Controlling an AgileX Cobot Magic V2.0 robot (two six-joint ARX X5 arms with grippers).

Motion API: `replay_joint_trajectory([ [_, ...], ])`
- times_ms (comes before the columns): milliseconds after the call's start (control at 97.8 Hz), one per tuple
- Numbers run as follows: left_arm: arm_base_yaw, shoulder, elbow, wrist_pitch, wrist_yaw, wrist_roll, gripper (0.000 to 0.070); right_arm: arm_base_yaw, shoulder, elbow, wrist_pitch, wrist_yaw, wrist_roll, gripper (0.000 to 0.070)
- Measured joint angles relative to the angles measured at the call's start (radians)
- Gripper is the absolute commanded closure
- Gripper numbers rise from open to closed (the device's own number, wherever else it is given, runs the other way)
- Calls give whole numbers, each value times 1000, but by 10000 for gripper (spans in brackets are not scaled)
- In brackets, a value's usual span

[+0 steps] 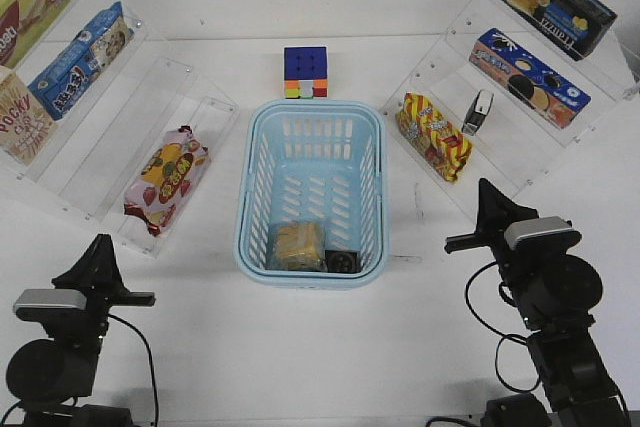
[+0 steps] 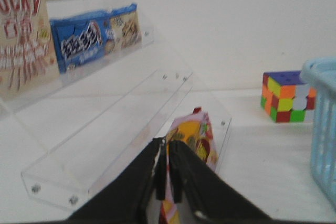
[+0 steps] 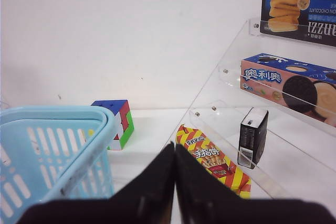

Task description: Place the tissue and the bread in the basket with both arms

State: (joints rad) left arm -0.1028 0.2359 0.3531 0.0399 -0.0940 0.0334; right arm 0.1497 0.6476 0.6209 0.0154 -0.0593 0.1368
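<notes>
- Basket: sits between the two claws, ahead of both and inboard of each. We judge it at little risk unless an arm swings inward and clips its rim.
- Left claw: clenched, fingers nearly touching, holding nothing. The red-and-yellow fruit snack bag lies just ahead of it on the lowest acrylic shelf. A forward reach from here could catch that bag or the shelf edge.
- Right claw: clenched, jaws pressed together, empty. The striped snack bag lies just ahead and inboard of it. A careless advance would nudge that bag off its shelf.
- Bread: already lies in the basket's near end, inboard of both claws. We see no risk unless the basket gets bumped.
- Tissue in basket: a small dark pack touches the bread, at the near corner on the right claw's side. We judge the task essentially done.
- Second tissue pack: stands upright on the shelf ahead of the right claw, just beyond the striped bag. Risk: the arm mistakes it for outstanding work, or tips it, since it stands narrow and tall.
</notes>
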Motion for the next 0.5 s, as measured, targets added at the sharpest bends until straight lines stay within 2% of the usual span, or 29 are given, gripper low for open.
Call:
replay_joint_trajectory([
  [143,79,-96,-175,29,76,-11,699,0,0,0,0,0,0,700],
  [368,105,-224,-319,56,93,-22,699,0,0,0,0,0,0,700],
  [501,105,-231,-319,16,98,-32,699,0,0,0,0,0,0,700],
])
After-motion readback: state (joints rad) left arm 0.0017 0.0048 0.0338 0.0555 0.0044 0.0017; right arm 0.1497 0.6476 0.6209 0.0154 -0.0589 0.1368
